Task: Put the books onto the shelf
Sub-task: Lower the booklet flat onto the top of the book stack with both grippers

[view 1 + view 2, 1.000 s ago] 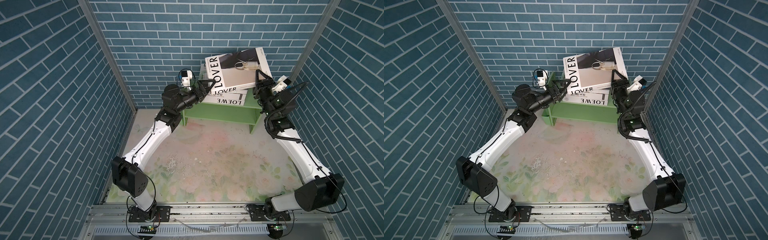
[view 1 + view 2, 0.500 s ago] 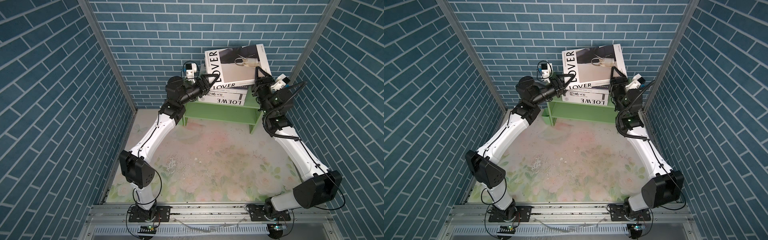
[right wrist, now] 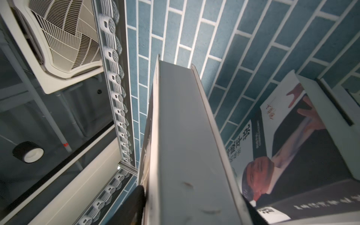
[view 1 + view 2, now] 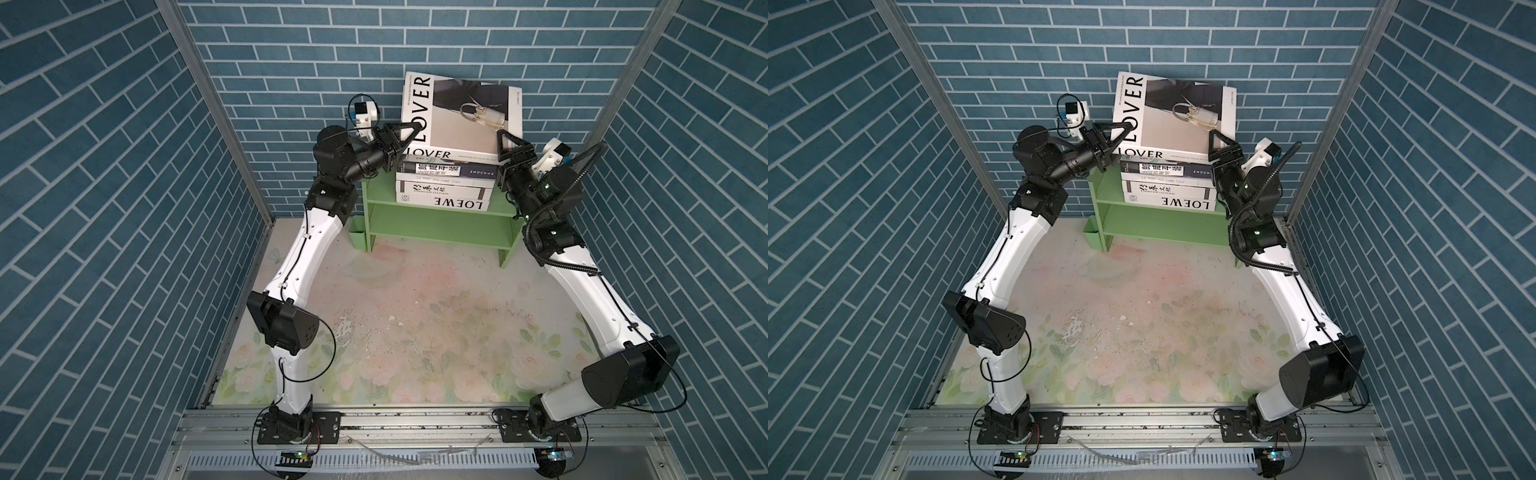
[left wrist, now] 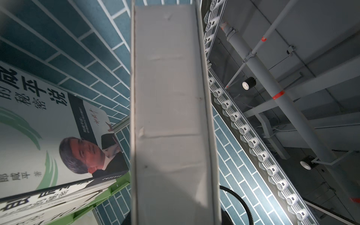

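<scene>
Left gripper (image 4: 409,136) clamps the lower left corner of the LOVER book (image 4: 457,112); right gripper (image 4: 505,140) straddles the lower right corner, its grip unclear. That book stands tilted, spine down, atop the stacked books (image 4: 444,188) on the upper tier of the shelf (image 4: 436,227).

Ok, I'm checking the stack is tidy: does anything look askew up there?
Yes. The LOVER book is tipped up on its spine edge atop the stack on the shelf, not flat; the portrait book's cover beneath shows. The left tool and right tool flank its lower corners.
</scene>
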Controlling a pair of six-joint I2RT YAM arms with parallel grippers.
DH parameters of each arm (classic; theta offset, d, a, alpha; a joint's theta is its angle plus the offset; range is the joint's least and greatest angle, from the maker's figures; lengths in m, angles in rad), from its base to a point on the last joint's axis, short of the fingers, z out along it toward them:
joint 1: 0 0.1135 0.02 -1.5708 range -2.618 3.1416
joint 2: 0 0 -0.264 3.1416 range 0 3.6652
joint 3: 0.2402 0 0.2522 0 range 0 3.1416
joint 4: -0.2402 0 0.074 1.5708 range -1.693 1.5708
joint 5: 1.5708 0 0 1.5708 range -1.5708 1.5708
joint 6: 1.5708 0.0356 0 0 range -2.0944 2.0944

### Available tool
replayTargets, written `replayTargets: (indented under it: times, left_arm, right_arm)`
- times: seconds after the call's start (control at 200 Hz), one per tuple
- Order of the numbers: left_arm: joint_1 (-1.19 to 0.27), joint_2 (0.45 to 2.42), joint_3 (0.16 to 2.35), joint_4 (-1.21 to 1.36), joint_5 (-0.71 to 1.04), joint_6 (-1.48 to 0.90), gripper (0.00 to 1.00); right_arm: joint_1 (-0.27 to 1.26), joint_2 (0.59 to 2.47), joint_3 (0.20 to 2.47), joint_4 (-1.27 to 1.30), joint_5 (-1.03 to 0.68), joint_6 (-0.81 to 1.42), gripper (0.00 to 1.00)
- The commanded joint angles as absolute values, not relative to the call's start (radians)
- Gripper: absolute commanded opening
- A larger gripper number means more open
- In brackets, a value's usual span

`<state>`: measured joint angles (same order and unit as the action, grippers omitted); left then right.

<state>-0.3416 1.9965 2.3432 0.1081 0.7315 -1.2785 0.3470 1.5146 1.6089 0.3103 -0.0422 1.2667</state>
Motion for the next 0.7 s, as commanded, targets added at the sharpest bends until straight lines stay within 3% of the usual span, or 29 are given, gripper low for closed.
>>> replayTargets:
  times: [0.0,0.135,0.695]
  left_arm:
    - [-0.296,2.077,2.471,0.115,0.782,-1.358,0.45]
    - [-0.262,2.173,2.615,0.113,0.797,-1.45,0.43]
    - [-0.276,2.221,2.583,0.157,0.559,-1.48,0.37]
  right_arm:
    - [0.342,1.48,1.606,0.24,-0.055,1.12,0.71]
    - [0.342,1.462,1.624,0.18,-0.031,1.009,0.73]
    - [0.342,1.546,1.75,0.134,-0.038,0.845,0.71]
